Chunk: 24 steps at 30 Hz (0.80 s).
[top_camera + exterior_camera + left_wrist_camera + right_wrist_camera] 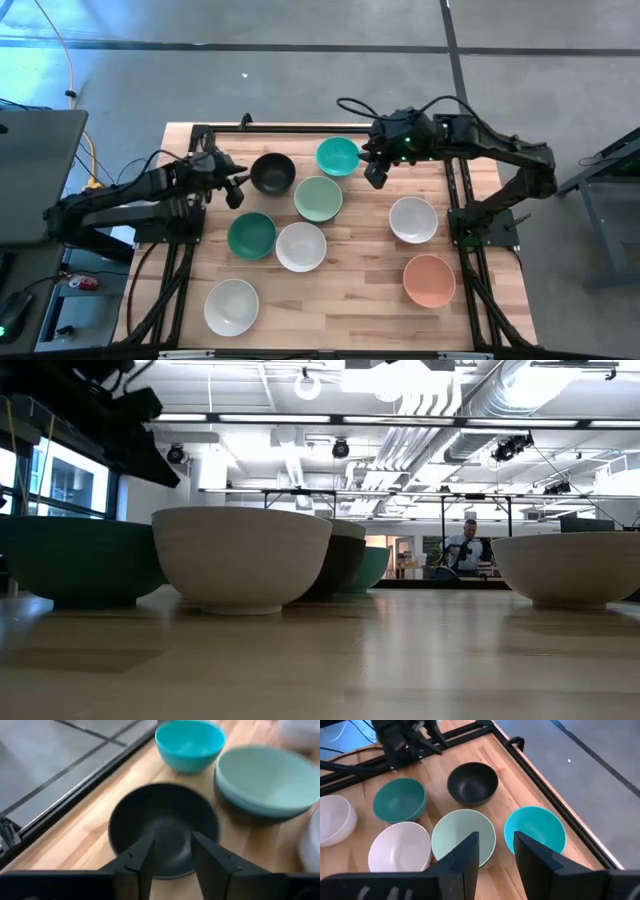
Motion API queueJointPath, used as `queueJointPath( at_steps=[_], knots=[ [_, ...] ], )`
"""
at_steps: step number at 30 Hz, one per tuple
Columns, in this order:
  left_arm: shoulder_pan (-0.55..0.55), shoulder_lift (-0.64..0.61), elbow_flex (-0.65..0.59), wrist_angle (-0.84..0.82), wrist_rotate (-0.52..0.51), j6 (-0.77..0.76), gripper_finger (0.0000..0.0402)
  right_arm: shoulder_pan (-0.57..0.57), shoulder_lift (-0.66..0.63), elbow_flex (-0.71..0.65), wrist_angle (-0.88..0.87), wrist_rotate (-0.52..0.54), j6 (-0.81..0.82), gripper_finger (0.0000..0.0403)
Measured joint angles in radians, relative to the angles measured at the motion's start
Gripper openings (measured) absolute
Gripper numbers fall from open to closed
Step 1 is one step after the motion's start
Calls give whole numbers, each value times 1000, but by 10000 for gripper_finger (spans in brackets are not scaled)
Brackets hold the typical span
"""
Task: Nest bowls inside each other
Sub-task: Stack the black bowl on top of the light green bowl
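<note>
Left gripper (238,187) open, jaws narrow, empty, just beside black bowl (272,173). Dark green bowl (251,235), white bowl (300,246), mint bowl (318,198) crowd nearby. Right gripper (374,172) open, empty, hovering beside teal bowl (338,156); salmon bowl (429,280) well apart.

Dark jointed arms (120,195), looping black cables (440,103).

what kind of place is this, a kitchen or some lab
Most likely a robotics lab or workshop, not a kitchen: a wooden table on bare grey floor, exposed ceiling ducts and strip lights overhead, and a person working far behind.
</note>
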Motion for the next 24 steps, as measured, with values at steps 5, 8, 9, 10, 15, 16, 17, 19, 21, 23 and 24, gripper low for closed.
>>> queueJointPath(
  at_steps=[5, 8, 9, 10, 15, 16, 17, 19, 21, 23, 24],
  knots=[
    [73, 79, 0, 5, -1, 92, 149, 2, -7, 0, 0, -13, -2, 115],
    [124, 124, 24, -15, -12, 118, 152, 2, -7, 0, -3, -20, -2, 115],
    [144, 142, 42, -23, -12, 119, 152, 2, -7, 0, -7, -20, -2, 115],
    [165, 163, 61, -35, -12, 119, 151, 2, -7, 0, -8, -20, -2, 115],
    [294, 297, 187, -119, 119, 118, 150, 2, -7, 0, -11, -20, -2, 115],
    [317, 332, 215, -146, 157, 119, 150, 2, -7, 0, -12, -23, -3, 115],
    [337, 370, 246, -179, 191, 119, 150, 2, -7, 0, -13, -30, -8, 115],
    [368, 450, 311, -236, 244, 135, 150, 2, -7, 0, -16, -57, -33, 115],
    [384, 528, 374, -293, 272, 169, 150, 2, -7, 0, -16, -93, -55, 115],
    [388, 598, 429, -337, 281, 205, 150, 2, -7, 0, -16, -125, -66, 115],
    [388, 628, 455, -347, 282, 218, 150, 2, -7, 0, -16, -138, -75, 115]
  ],
)
